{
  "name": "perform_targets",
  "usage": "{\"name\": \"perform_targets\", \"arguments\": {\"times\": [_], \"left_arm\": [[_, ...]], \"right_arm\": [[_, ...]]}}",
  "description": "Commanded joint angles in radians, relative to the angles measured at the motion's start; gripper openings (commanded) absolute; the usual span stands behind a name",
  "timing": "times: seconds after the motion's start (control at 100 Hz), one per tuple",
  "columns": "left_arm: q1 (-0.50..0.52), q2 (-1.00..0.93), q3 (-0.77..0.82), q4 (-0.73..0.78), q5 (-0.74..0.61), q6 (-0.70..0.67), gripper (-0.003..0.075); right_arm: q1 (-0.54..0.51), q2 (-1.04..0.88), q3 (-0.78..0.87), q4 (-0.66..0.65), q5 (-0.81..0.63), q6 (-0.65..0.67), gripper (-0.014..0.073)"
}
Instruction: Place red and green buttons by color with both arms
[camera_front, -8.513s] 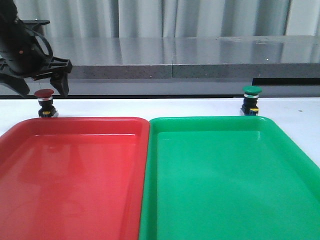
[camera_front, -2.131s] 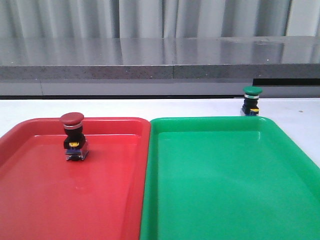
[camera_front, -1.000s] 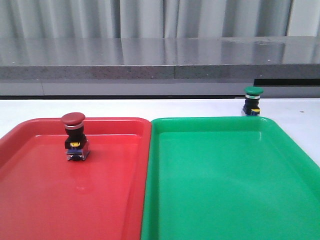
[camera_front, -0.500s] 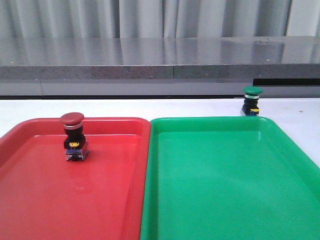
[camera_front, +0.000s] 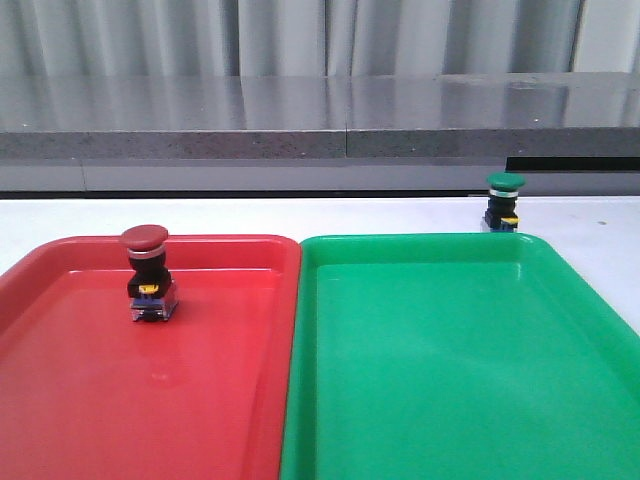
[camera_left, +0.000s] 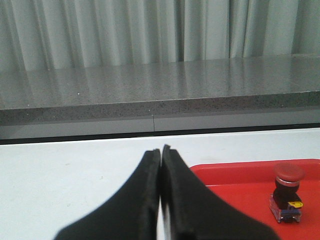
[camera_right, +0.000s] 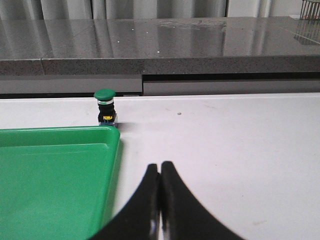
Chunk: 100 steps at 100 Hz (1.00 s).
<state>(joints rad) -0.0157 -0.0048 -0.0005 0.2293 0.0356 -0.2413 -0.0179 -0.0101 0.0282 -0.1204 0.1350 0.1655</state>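
Observation:
The red button (camera_front: 148, 275) stands upright inside the red tray (camera_front: 60, 400), near its far left part; it also shows in the left wrist view (camera_left: 288, 194). The green button (camera_front: 503, 201) stands upright on the white table just beyond the green tray's (camera_front: 450, 380) far right corner; it also shows in the right wrist view (camera_right: 105, 106). Neither arm shows in the front view. My left gripper (camera_left: 161, 152) is shut and empty, over the table left of the red tray. My right gripper (camera_right: 160, 167) is shut and empty, over the table right of the green tray (camera_right: 50, 170).
The two trays lie side by side and fill the near part of the white table (camera_front: 350, 215). A grey stone ledge (camera_front: 320, 140) runs along the back, with grey curtains behind it.
Over the last second nothing has moved. Since 8.5 s ago the red button went from the table behind the red tray into that tray, and the left arm left the front view.

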Motion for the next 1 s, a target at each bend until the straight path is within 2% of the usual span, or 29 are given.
{"name": "perform_targets", "arguments": {"times": [0.0, 0.25, 0.56, 0.75, 0.99], "left_arm": [[0.000, -0.034, 0.028, -0.005, -0.081, -0.002, -0.0019], [0.000, -0.034, 0.028, -0.005, -0.081, -0.002, -0.0019], [0.000, -0.034, 0.028, -0.005, -0.081, -0.002, -0.0019], [0.000, -0.034, 0.028, -0.005, -0.081, -0.002, -0.0019], [0.000, -0.034, 0.028, -0.005, -0.081, -0.002, -0.0019]], "right_arm": [[-0.004, -0.015, -0.016, -0.001, -0.080, -0.005, -0.0067], [-0.004, -0.015, -0.016, -0.001, -0.083, -0.005, -0.0067], [-0.004, -0.012, -0.051, -0.002, -0.183, -0.005, -0.0067], [-0.004, 0.075, -0.187, 0.022, -0.072, -0.004, -0.0067], [-0.004, 0.354, -0.453, 0.034, 0.160, -0.004, -0.0067]]}}
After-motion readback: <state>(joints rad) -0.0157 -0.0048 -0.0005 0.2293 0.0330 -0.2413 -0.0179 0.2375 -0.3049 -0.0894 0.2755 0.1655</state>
